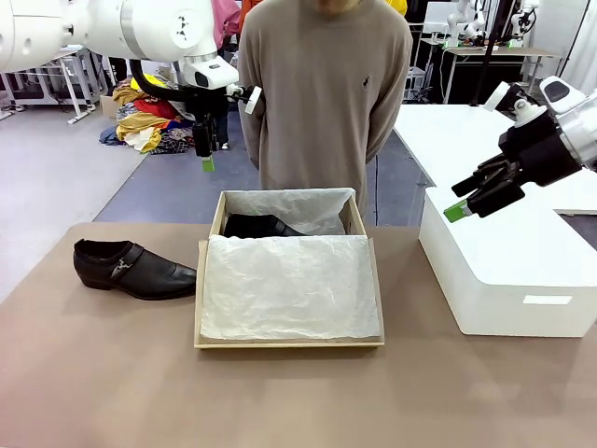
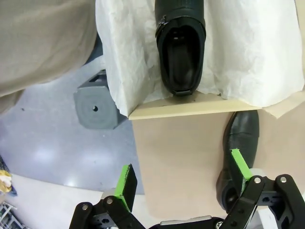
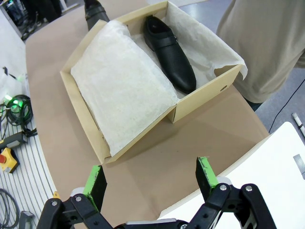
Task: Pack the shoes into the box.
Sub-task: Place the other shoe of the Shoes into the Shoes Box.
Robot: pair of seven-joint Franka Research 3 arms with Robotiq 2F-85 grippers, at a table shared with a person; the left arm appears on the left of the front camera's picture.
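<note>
1. Evidently the job is half done: one shoe (image 1: 261,225) lies in the far compartment of the box (image 1: 289,343), on its sole and bedded on white tissue paper (image 1: 289,285), which likely guards the glossy leather from scuffs.
2. The other shoe (image 1: 135,269) sits on the table (image 1: 93,373) just left of the box, toe pointing right toward it, clear of anything else, so it looks easy to reach from above.
3. A loose sheet of tissue covers the near part of the box; my guess is it would have to be lifted or pressed down before that shoe can go in.
4. The left gripper (image 1: 208,161) hangs high over the table's far edge, left of the box, its jaws spread wide and empty, pointing down; its own camera sees the outside shoe below one pad.
5. The right gripper (image 1: 462,207) hovers above the large white box (image 1: 504,271) on the right, jaws likewise released and holding nothing, angled toward the shoebox.
6. The person (image 1: 322,93) stands at the far side with both arms behind the back, seemingly leaving the packing to the arms.
</note>
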